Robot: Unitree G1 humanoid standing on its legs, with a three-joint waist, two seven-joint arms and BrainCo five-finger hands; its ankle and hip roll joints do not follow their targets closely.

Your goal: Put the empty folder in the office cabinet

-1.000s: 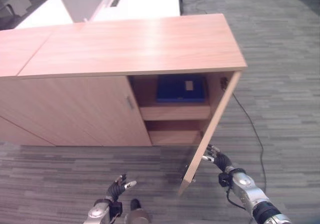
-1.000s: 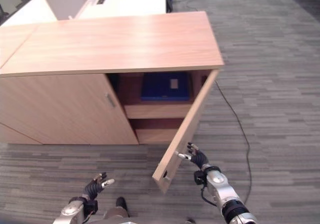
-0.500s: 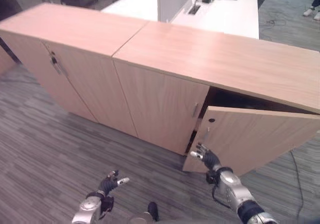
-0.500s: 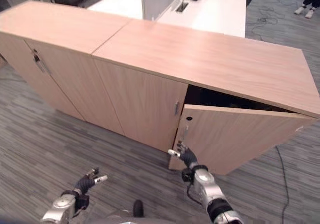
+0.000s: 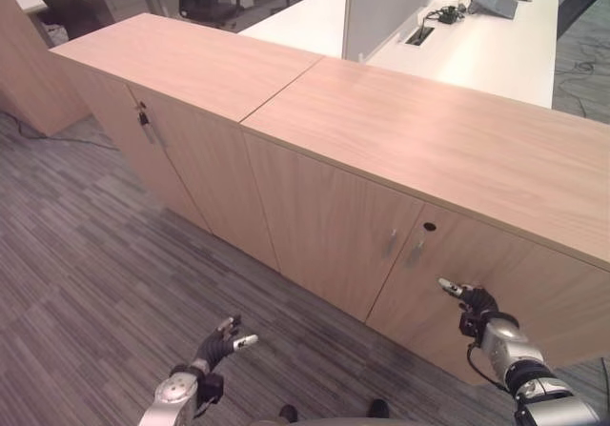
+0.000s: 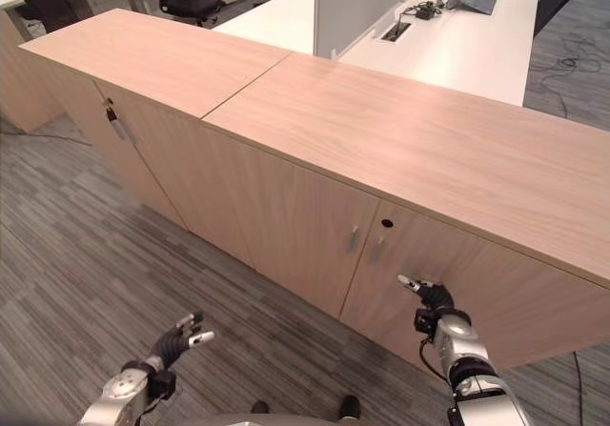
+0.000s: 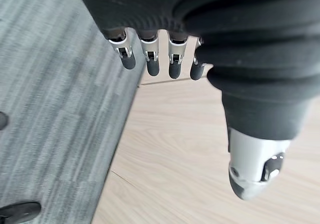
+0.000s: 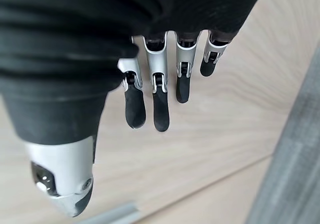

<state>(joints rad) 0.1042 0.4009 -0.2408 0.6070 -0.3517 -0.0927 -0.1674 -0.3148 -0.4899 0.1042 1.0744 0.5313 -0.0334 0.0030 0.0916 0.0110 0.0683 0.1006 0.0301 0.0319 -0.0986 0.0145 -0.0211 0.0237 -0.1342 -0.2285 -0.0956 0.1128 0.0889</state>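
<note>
The right-hand door of the long, low cabinet of pale wood-grain laminate now stands flush with its neighbours. A second ago it hung wide on its hinge, showing a flat blue folder lying on the upper shelf inside; half a second ago it was swinging to with only a dark gap at its top. The robot's right hand is raised at the door's face, fingers straight and slightly parted with nothing in them, their tips at or just off the panel; I cannot tell from here whether they touch. The two slim metal pull handles sit side by side near the seam between this door and the next, with a small dark keyhole just above them.

The left hand hangs low over the grey striped carpet, well apart from the cabinet, fingers relaxed and loosely spread, carrying nothing.

The folder is out of sight behind the shut door, so by my reckoning it lies where it was, on that upper shelf. With the folder stowed and the door closed, the job looks finished or all but; at most a drawing-back of the right arm remains. White office desks stand beyond the cabinet top.
</note>
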